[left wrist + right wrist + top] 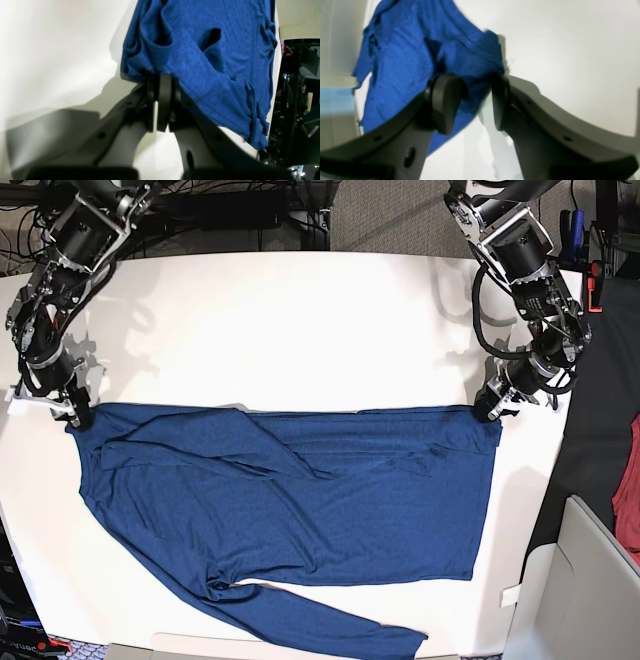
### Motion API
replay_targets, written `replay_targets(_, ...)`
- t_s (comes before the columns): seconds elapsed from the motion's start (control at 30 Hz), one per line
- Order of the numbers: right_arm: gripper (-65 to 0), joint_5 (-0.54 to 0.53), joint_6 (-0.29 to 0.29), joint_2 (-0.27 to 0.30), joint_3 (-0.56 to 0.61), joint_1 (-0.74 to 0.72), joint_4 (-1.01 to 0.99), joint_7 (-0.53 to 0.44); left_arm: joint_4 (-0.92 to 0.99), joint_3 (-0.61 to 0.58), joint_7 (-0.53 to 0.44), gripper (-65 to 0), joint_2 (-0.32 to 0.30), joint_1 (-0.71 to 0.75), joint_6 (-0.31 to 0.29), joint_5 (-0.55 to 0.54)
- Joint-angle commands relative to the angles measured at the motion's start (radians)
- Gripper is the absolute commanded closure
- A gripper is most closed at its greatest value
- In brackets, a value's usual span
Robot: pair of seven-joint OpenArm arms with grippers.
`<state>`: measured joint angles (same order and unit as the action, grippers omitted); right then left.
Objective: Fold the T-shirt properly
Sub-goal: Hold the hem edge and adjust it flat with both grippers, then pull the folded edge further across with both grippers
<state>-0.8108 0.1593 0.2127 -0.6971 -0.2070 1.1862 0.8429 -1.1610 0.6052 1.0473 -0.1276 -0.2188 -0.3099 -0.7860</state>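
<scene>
Both arms [530, 295] [75, 315] were mostly black, built of dark segments broken up by pale grey or silvery metal-looking bits and small bright dots that looked like screw heads, in the upper left and upper right of the base view. In the wrist views the fingers [162, 105] [447, 105] were matte black and tapered, with rows of round dark holes or fasteners along their sloping sides, blurred. At the right edge of the left wrist view, a black arm section carried a small red patch, a tan block and a whitish label-like strip.

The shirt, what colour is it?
The shirt is plain dark blue, with no picture on the part that shows. The base view shows it best.
</scene>
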Motion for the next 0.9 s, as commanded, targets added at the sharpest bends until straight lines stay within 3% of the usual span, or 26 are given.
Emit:
replay_targets(0.0, -24.8, 0.008, -0.002, 0.014, -0.002, -0.016, 0.008, 0.003, -0.010, 0.000, 0.001, -0.2, -0.010, -0.015, 0.001, -0.011)
replay_targets(0.2, -24.0, 0.024, -0.002, 0.012, -0.002, -0.036, 0.005, 0.003, -0.010, 0.000, 0.001, -0.2, -0.010, -0.011, 0.001, -0.011)
replay_targets(0.4, -1.8, 0.028, 0.009, 0.012, -0.003, -0.044, 0.004, 0.003, -0.012, 0.000, 0.003, -0.3, -0.010, -0.011, 0.001, -0.011)
replay_targets(0.53, -1.6, 0.020, 0.027, 0.020, -0.005, -0.032, 0.013, 0.009, -0.014, 0.000, 0.032, -0.2, -0.011, -0.009, 0.001, -0.013)
replay_targets(0.67, -1.6, 0.018, 0.127, 0.021, -0.005, 0.011, 0.034, 0.011, -0.061, 0.005, 0.077, -0.2, -0.014, -0.001, 0.001, -0.013)
replay_targets(0.87, -1.5, 0.018, 0.127, 0.014, -0.006, 0.097, 0.151, 0.023, -0.193, 0.000, 0.084, -0.2, -0.011, 0.069, 0.001, -0.013)
